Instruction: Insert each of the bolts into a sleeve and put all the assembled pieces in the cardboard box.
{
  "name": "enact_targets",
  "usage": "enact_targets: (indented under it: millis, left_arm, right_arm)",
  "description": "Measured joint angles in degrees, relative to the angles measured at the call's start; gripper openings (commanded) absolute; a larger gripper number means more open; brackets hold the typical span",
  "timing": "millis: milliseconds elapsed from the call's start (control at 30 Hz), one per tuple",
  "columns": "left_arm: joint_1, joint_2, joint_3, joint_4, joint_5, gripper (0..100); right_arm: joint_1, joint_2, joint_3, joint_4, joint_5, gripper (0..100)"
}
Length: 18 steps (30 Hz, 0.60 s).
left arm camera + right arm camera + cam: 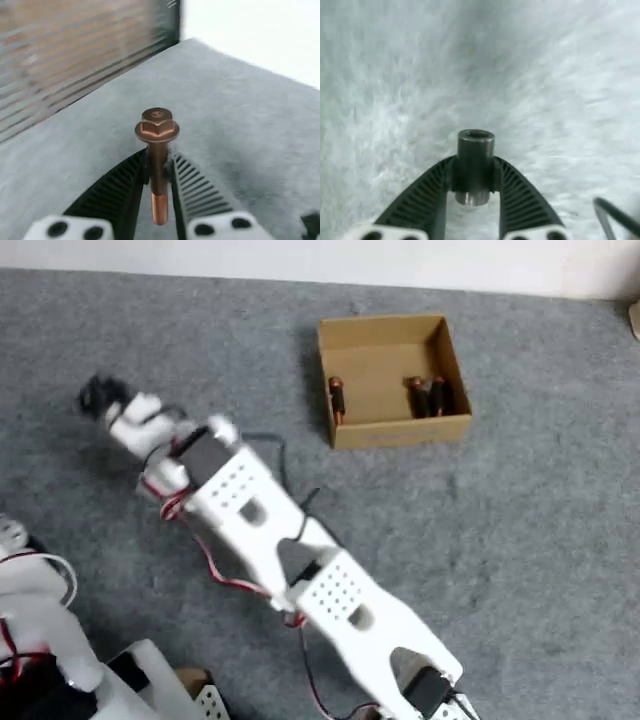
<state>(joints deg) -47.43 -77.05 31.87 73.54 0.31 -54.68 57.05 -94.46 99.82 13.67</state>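
Note:
My left gripper (159,162) is shut on a copper bolt (157,131), gripping its shank with the hex head upright above the fingers. My right gripper (474,165) is shut on a dark metal sleeve (475,149), whose open end faces up toward the camera over the grey carpet. In the high view the long white arm stretches from the front right to the far left, and its gripper (100,395) ends in a dark tip there. The cardboard box (400,430) stands at the back centre with three assembled pieces inside, one (337,400) at its left wall and two (428,396) at the right.
Grey carpet (520,540) covers the table. Another white arm (40,640) with red and black cables sits at the front left corner. A wall with horizontal slats (75,60) rises past the carpet's edge in the left wrist view.

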Motion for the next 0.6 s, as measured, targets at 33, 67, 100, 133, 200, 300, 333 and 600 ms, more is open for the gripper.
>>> enact_targets:
  millis: [33,67,100,133,200,300,333,600]
  left_arm:
    - [2.37,0.00,0.00,-0.79,0.00,0]
    - [4.84,-0.18,0.00,-1.41,0.00,0]
    - [7.30,-0.26,0.00,-1.93,0.00,0]
    - [9.58,-0.44,0.00,-2.55,0.00,0]
    - [14.24,-0.53,0.00,-3.25,0.00,0]
    - [19.25,-0.53,0.53,-3.69,0.00,0]
    - [20.92,-0.53,1.05,-3.87,0.00,0]
    - [29.01,0.00,10.90,-8.35,0.00,0]
  right_arm:
    - [1.14,-2.55,0.00,0.09,0.00,0.5]
    - [2.29,-5.27,0.00,0.09,0.00,0.5]
    - [3.43,-8.09,0.00,0.09,0.00,0.5]
    - [4.66,-10.99,0.00,0.09,0.00,0.5]
    - [6.86,-17.14,-0.09,0.18,0.00,0.5]
    - [9.76,-27.16,-0.09,0.26,0.00,0.5]
    - [10.46,-30.59,0.09,0.26,0.00,0.5]
    - [13.98,-62.15,24.88,0.26,0.00,0.5]
